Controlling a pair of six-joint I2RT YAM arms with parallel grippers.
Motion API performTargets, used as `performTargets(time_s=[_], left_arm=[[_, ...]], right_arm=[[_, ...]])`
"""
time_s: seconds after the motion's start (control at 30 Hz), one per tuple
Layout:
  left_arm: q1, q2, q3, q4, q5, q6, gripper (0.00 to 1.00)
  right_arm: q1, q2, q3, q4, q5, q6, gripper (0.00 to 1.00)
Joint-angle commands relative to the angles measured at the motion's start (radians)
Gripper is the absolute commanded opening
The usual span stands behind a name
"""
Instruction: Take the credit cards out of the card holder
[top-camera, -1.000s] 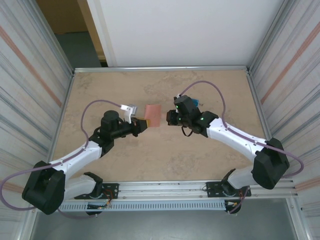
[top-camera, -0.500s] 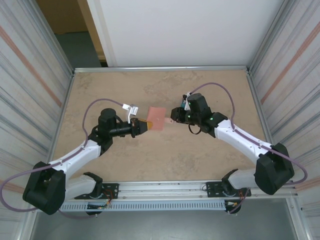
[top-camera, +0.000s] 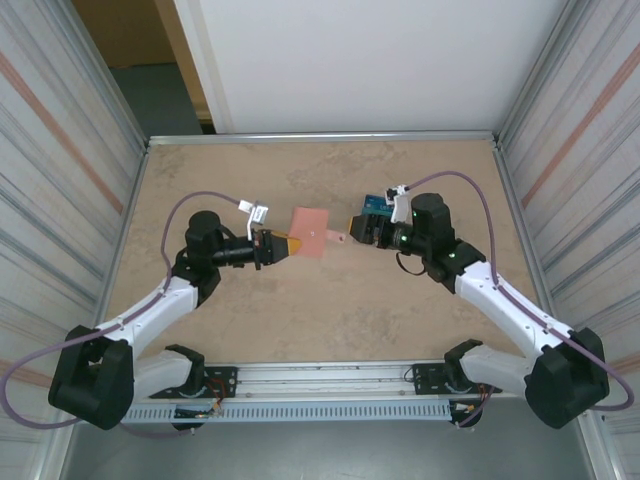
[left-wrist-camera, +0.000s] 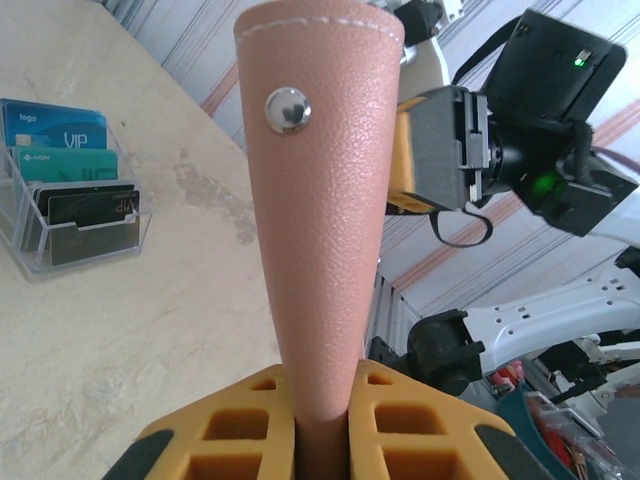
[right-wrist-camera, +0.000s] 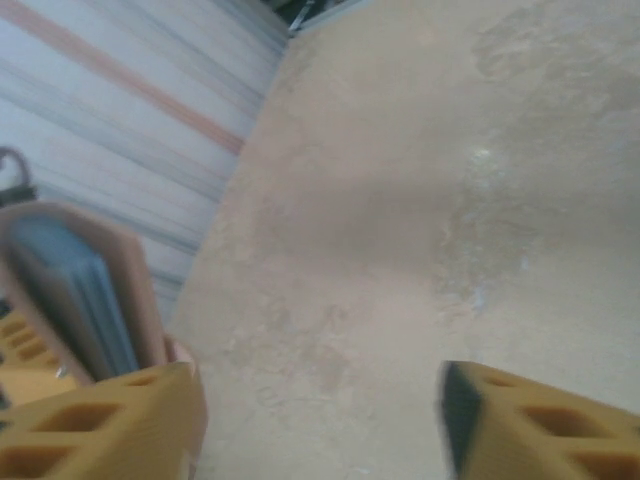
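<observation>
The salmon-pink card holder (top-camera: 310, 232) hangs above the table's middle, with my left gripper (top-camera: 283, 246) shut on its near edge. In the left wrist view the holder (left-wrist-camera: 318, 200) rises from between the yellow pads, my left gripper (left-wrist-camera: 320, 378) clamped on it, its snap button facing the camera. My right gripper (top-camera: 356, 227) stands open just right of the holder's small tab, with nothing between its fingers. From the right wrist, blue-grey credit cards (right-wrist-camera: 78, 292) sit inside the holder (right-wrist-camera: 135, 290), just beyond the left finger of my open right gripper (right-wrist-camera: 320, 420).
A clear plastic box (top-camera: 378, 204) of blue and teal cards stands just behind my right gripper, and it also appears at the left in the left wrist view as the clear box (left-wrist-camera: 70, 190). Bare table (top-camera: 330, 320) lies beneath both grippers; metal walls edge the table.
My right gripper has opened and drawn back to the right, off the card holder. The left gripper stays shut on the holder and has shifted it slightly.
</observation>
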Motion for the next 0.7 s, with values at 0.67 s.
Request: performTargets(time_s=[0.67], left_arm=[[-0.003, -0.094, 0.006, 0.172, 0.116, -0.049, 0.0]], right_arm=[[0.092, 0.013, -0.004, 0.291, -0.261, -0.092, 0.59]])
